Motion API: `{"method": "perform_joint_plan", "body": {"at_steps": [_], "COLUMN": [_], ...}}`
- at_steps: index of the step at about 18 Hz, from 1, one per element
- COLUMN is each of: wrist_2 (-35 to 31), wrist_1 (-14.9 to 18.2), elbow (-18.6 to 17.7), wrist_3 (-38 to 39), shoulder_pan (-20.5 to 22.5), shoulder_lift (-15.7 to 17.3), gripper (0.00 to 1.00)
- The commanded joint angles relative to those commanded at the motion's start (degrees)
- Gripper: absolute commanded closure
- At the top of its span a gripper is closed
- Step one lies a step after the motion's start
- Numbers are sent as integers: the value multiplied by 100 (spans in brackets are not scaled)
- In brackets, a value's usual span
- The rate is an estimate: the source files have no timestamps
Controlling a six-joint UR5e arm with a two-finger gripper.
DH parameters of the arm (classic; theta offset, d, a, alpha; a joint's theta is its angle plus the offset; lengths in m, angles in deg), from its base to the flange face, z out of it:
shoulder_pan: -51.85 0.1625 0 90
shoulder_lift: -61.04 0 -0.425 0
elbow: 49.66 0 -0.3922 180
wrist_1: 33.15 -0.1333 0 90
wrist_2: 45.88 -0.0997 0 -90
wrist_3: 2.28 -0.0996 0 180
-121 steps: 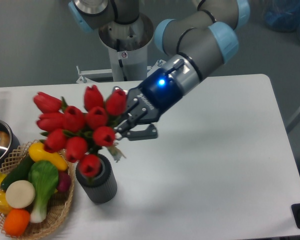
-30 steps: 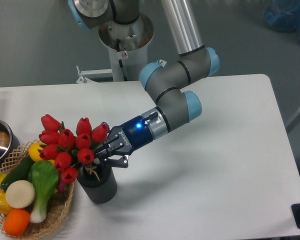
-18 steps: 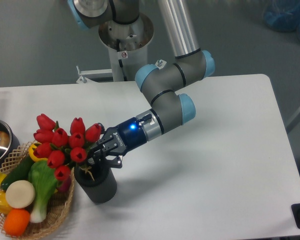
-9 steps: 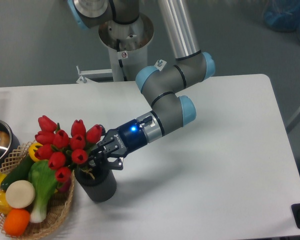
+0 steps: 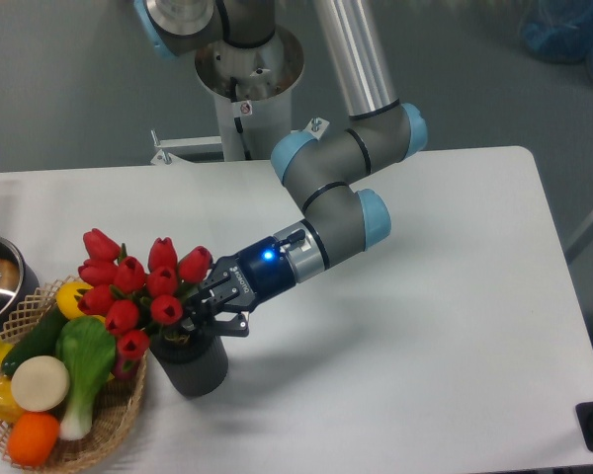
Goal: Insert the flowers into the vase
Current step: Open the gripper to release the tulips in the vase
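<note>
Jaws grip the flowers (image 5: 138, 291), stems in the vase (image 5: 190, 363)

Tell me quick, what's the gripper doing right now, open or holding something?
Gripper: closed on the flowers, stems down in the vase.

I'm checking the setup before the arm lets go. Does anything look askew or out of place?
The flowers lean: their stems enter the vase, but the blooms tilt left over the basket of produce. The gripper sits at the stems just above the rim. Nothing looks spilled or damaged.
</note>
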Motion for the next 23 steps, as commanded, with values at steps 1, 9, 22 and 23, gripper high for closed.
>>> {"method": "perform_joint_plan", "body": {"at_steps": [1,9,22,23], "wrist_2": [-9,-18,-18,-18], "wrist_1": [0,-9,0,-9], "elbow": [-9,-79,-158,-158], "wrist_3": [-17,-97,-413,-422], "shoulder_pan": [17,35,70,70], "shoulder_lift": [0,0,-17,-17], "gripper": [74,69,54,54]}}
